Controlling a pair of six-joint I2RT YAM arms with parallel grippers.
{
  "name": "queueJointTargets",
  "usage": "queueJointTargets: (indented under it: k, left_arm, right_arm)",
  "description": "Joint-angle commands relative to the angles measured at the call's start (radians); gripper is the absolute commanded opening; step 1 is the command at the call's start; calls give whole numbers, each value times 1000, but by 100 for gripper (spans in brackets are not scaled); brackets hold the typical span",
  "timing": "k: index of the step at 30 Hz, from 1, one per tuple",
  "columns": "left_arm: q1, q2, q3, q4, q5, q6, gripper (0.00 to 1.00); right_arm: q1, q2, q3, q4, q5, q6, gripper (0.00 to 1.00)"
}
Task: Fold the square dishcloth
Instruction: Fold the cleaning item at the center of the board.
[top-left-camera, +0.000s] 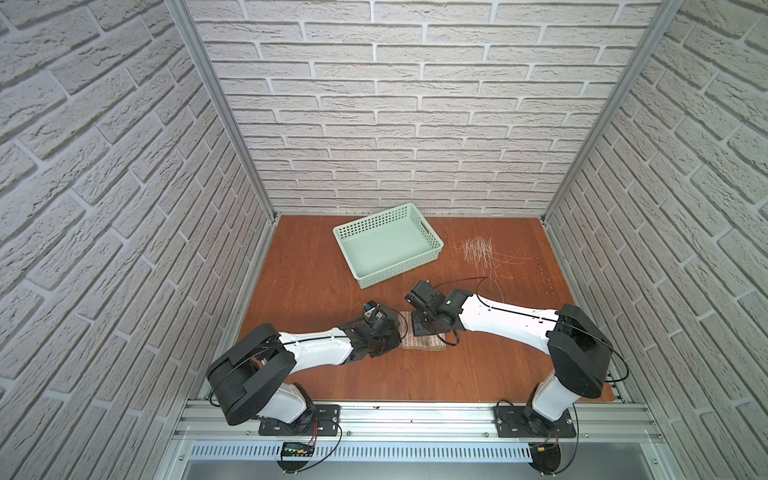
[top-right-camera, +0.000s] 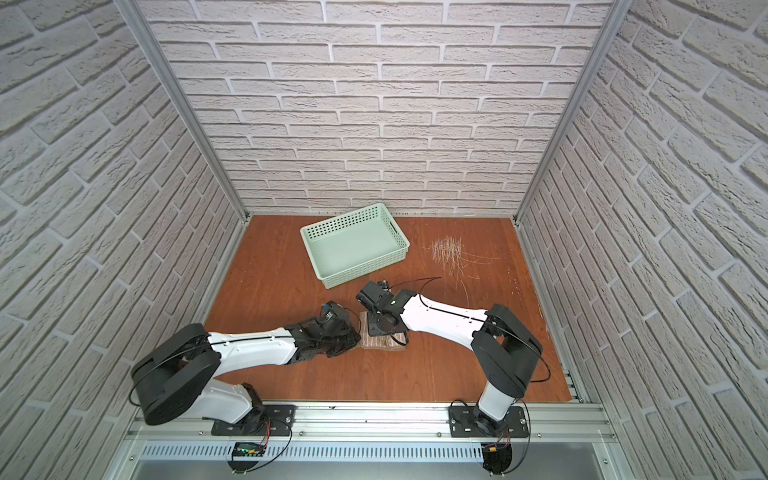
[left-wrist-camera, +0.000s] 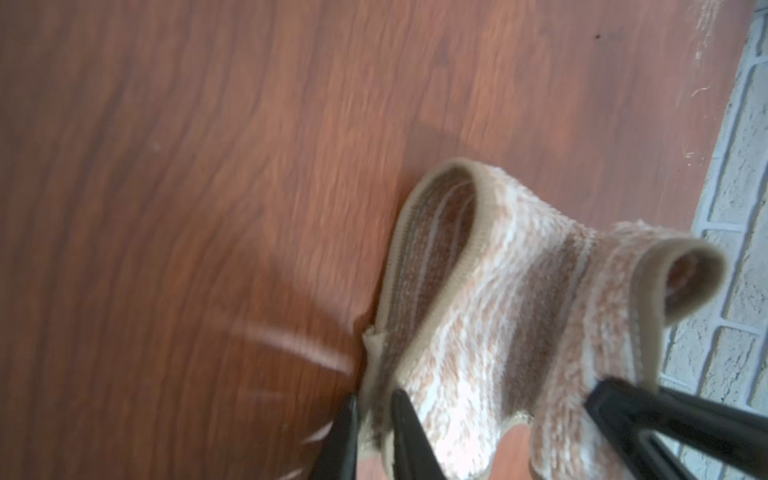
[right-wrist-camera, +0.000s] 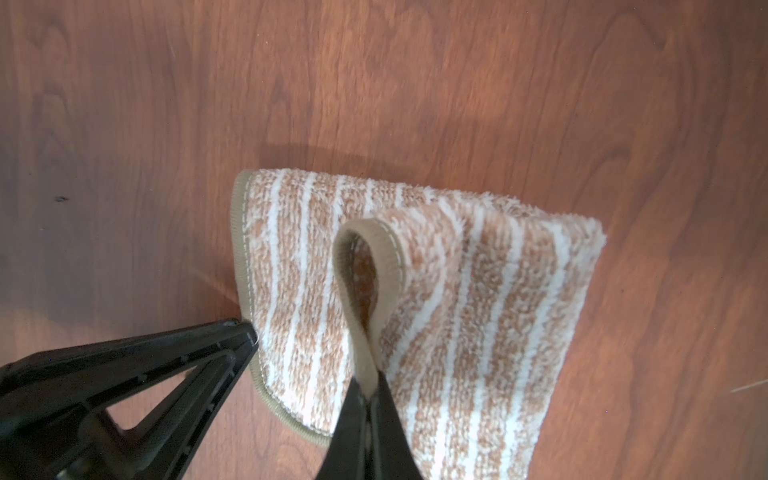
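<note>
One square dishcloth (top-left-camera: 420, 344): terry, with thin tan-pink and cream stripes and brownish edging. It lies on the wooden counter (top-left-camera: 316, 266), near its middle front. It sits between the two tools and is partly covered by them in both top views. It is doubled over on itself, with the lower layer flat on the wood and the upper edge raised in two open loops of edging.

One right tool (right-wrist-camera: 368, 384), black. Its jaws are closed tight on the edging of the upper layer, and the pinched edging rises from the cloth in a narrow loop.

One left tool (left-wrist-camera: 375, 395), black. Its jaws stand a narrow gap apart, with a bunched corner of the cloth's edge between them. Whether they press it cannot be told.

Two arms, white with black joints: left arm (top-left-camera: 320, 347) and right arm (top-left-camera: 507, 320). Both reach in low from the near rail, and their wrists meet over the cloth.

One basket (top-left-camera: 399, 269): mint-green perforated plastic, rectangular and upright. It is set at an angle toward the back of the counter, apart from the cloth.

One patch of pale scratches (top-left-camera: 478, 249) on the counter, to the right of the basket.
</note>
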Motion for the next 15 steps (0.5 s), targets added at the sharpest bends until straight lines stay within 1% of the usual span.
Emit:
queueJointTargets:
  k: [1, 4, 7, 15]
  left_arm:
    - [13, -47, -24, 56, 9, -2, 20]
    - [21, -69, -41, 79, 20, -7, 19]
    - [36, -65, -54, 94, 30, -15, 17]
    - [55, -15, -79, 158, 65, -35, 5]
  right_arm:
    - [12, -3, 13, 34, -17, 20, 3]
    - [14, -2, 13, 51, -28, 27, 3]
    - [15, 9, 16, 70, -44, 35, 3]
    - [18, 49, 24, 113, -78, 45, 3]
